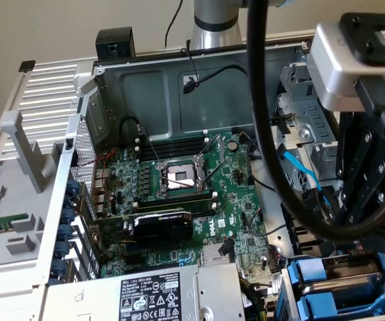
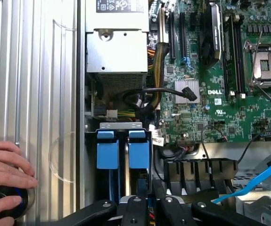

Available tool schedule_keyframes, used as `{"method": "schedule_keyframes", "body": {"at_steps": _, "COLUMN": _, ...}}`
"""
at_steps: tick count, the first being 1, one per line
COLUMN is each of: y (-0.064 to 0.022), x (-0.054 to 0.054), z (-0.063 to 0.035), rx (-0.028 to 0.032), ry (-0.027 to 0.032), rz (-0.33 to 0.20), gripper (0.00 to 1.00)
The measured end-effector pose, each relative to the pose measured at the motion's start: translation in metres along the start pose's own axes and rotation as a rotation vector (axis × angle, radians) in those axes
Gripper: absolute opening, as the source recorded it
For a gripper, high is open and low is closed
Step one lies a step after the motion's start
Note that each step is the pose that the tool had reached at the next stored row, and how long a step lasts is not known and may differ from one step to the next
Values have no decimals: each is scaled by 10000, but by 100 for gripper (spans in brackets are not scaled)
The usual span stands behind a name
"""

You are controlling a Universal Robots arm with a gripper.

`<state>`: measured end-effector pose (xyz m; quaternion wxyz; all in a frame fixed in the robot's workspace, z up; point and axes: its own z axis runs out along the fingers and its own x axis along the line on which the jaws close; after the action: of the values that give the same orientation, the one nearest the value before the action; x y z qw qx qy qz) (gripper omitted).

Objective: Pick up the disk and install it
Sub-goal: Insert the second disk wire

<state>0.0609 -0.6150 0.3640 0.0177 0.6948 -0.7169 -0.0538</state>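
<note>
Overhead, the wrist view looks down into an open grey metal computer case. Two blue plastic drive carriers stand side by side in a bay; the disk is one of them, though which one cannot be told from the other. The black pincer sits directly over the bay, its linkages cut off by the picture's edge; its fingers are nearly closed, and whether they grip anything cannot be told. A person's hand rests on a dark round knob beside the case. The exterior view adds the green motherboard, the labelled grey power-supply box and thick black cable.
</note>
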Motion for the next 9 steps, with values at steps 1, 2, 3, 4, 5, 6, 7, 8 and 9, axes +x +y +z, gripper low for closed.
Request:
{"method": "schedule_keyframes", "body": {"at_steps": 1, "y": 0, "x": 0, "z": 1, "rx": 13, "ry": 3, "rz": -27, "gripper": 16}}
{"method": "schedule_keyframes", "body": {"at_steps": 2, "y": 0, "x": -2, "z": 4, "rx": 33, "ry": 6, "rz": -60, "gripper": 16}}
{"method": "schedule_keyframes", "body": {"at_steps": 3, "y": 0, "x": -5, "z": 6, "rx": 52, "ry": 11, "rz": -93, "gripper": 16}}
{"method": "schedule_keyframes", "body": {"at_steps": 4, "y": -1, "x": -9, "z": 10, "rx": 68, "ry": 14, "rz": -116, "gripper": 16}}
{"method": "schedule_keyframes", "body": {"at_steps": 5, "y": 0, "x": -11, "z": 13, "rx": 98, "ry": 15, "rz": -136, "gripper": 16}}
{"method": "schedule_keyframes", "body": {"at_steps": 6, "y": -2, "x": -12, "z": 16, "rx": 119, "ry": 17, "rz": -150, "gripper": 16}}
{"method": "schedule_keyframes", "body": {"at_steps": 7, "y": -2, "x": -14, "z": 18, "rx": 136, "ry": 21, "rz": -155, "gripper": 16}}
{"method": "schedule_keyframes", "body": {"at_steps": 8, "y": -2, "x": -17, "z": 20, "rx": 149, "ry": 25, "rz": -157, "gripper": 16}}
{"method": "schedule_keyframes", "body": {"at_steps": 9, "y": -3, "x": -19, "z": 24, "rx": 155, "ry": 29, "rz": -156, "gripper": 16}}
